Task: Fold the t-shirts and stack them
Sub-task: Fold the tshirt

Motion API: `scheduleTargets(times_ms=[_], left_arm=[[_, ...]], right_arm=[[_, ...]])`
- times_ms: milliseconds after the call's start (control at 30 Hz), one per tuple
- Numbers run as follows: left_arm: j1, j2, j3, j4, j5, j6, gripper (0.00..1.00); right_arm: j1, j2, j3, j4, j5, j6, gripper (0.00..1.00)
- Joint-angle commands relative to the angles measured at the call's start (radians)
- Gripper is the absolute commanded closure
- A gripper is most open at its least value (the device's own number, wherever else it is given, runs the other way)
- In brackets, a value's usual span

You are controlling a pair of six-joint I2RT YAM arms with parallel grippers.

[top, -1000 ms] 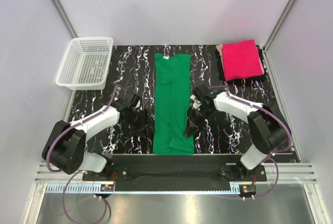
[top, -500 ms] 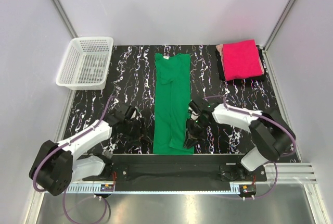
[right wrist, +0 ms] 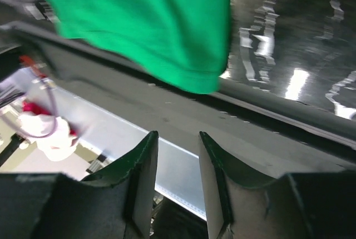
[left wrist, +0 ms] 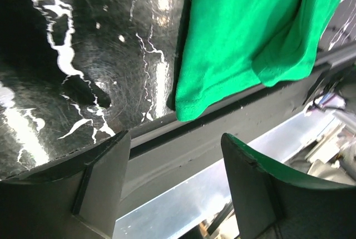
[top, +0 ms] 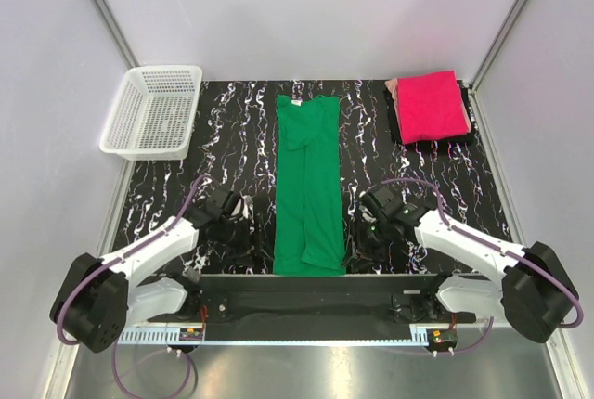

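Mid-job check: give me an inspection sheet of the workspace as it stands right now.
Surface: black marbled table, no spills seen.
Job's things: green t-shirt folded into a long strip at centre, hem at the near edge; pink t-shirt folded at the far right corner, lying on something dark.
Clutter: white mesh basket at the far left corner, nothing in it.
Grippers: left gripper jaws open, empty, by the hem's left corner; right gripper jaws open, empty, by its right corner.
Cables: purple cables loop along both arms, off the cloth.
Surroundings: white walls, metal frame posts.
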Motion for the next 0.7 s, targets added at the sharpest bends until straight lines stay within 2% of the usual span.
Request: scheduleTargets(times_ms=[0, 300, 433, 667], left_arm=[[-0.003, 0.019, -0.004, 0.022, 0.079, 0.054, 0.27], [-0.003, 0.057, -0.021, 0.062, 0.148, 0.036, 0.28], [-0.003, 0.06, -0.024, 0.077, 0.182, 0.04, 0.28], [-0.004, 0.088, -0.033, 0.094, 0.206, 0.043, 0.28]], right_arm=[[0.004, -0.016, -0.054, 0.001, 0.044, -0.007, 0.57], [0.004, -0.045, -0.106, 0.068, 0.058, -0.048, 0.54], [0.004, -0.053, -0.132, 0.097, 0.067, -0.085, 0.5], [0.002, -0.004, -0.161, 0.174, 0.039, -0.099, 0.49]])
